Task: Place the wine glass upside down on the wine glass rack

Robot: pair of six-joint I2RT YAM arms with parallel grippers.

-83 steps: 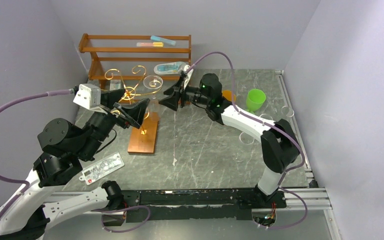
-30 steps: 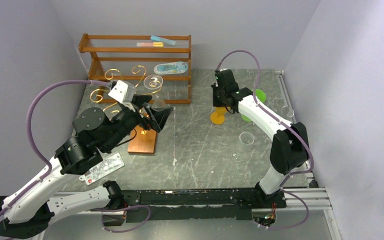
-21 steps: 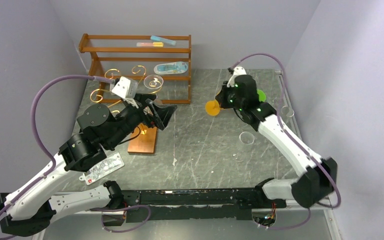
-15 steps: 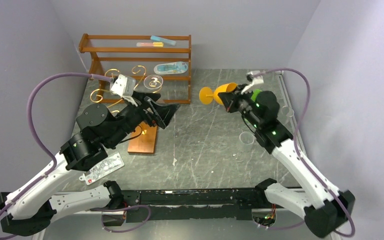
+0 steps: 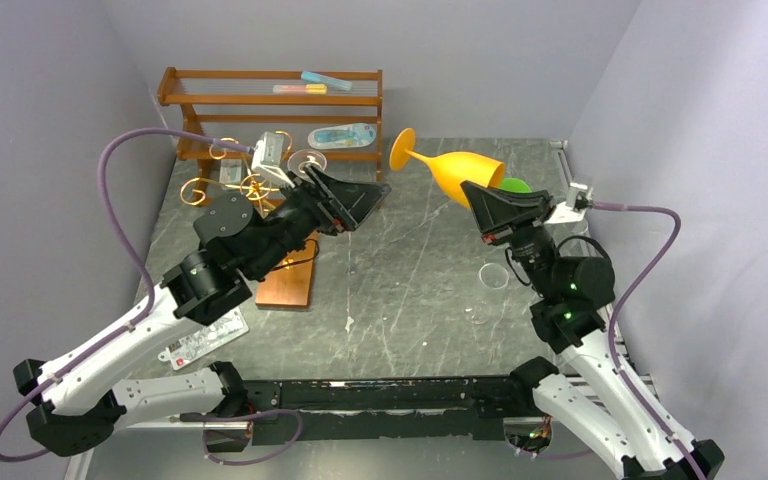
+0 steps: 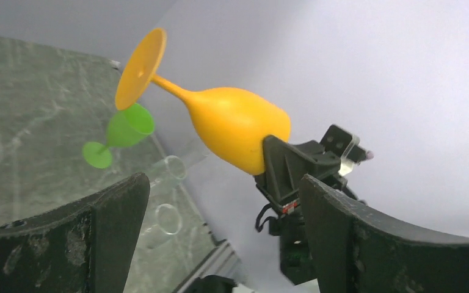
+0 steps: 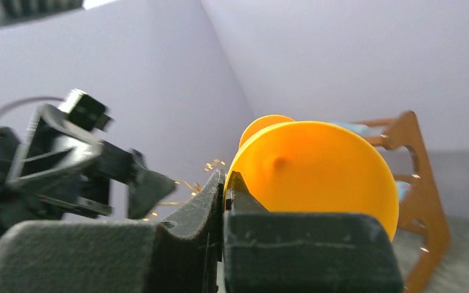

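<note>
The orange wine glass (image 5: 457, 171) hangs tilted in the air over the table's back middle, its foot pointing up and left. My right gripper (image 5: 473, 197) is shut on the bowl's rim, one finger inside and one outside (image 7: 225, 178). In the left wrist view the wine glass (image 6: 235, 125) lies straight ahead. My left gripper (image 5: 368, 202) is raised and open, facing the glass from the left with nothing between its fingers (image 6: 223, 180). The gold wire wine glass rack (image 5: 210, 185) stands behind the left arm on its copper base (image 5: 285, 282).
A wooden shelf unit (image 5: 270, 100) stands at the back left. A clear glass (image 5: 307, 162) shows at the rack. A green wine glass (image 6: 122, 131) and clear cups (image 5: 493, 276) stand on the right. A card (image 5: 195, 340) lies near the front left.
The right arm lifted the orange glass off the table and swung it up toward the middle, foot now up-left. The left arm reached right, still open.
</note>
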